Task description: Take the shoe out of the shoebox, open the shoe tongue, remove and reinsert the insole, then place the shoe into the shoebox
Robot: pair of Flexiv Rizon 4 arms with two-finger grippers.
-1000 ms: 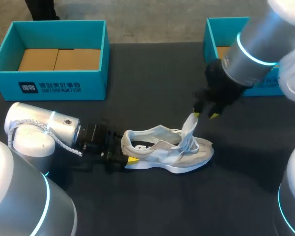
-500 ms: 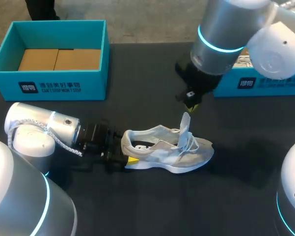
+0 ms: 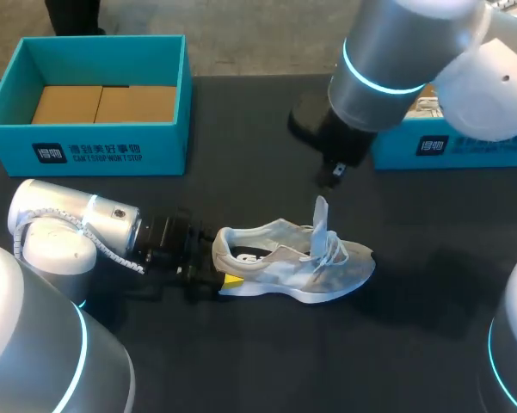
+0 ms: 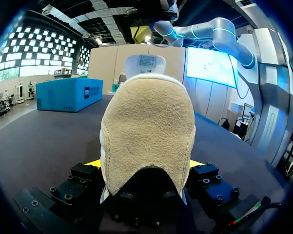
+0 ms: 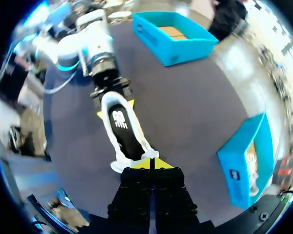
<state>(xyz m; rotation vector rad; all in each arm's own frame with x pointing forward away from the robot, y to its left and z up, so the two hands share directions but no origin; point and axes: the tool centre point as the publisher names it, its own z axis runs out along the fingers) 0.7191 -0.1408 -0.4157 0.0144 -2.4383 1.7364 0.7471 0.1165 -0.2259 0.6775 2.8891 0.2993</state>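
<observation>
On the dark tabletop (image 3: 241,361), a grey-and-white mesh sneaker (image 3: 297,262) is laid well apart from the teal cardboard shoebox (image 3: 95,153). Its heel is pinched by the left fingers (image 4: 93,164); its pale tongue (image 3: 320,219) is stood upright. The right fingers (image 5: 139,165), pressed together and empty, are held above it. Tongue-opening is judged finished; next the black insole (image 5: 122,131) must be drawn out.

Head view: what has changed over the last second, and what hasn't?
The right gripper, which was at the tip of the tongue, has left it and drawn up and toward the view's left; its fingers are now shut. The tongue stands more upright than before. The left gripper stays shut on the heel of the shoe, which lies where it was.
</observation>
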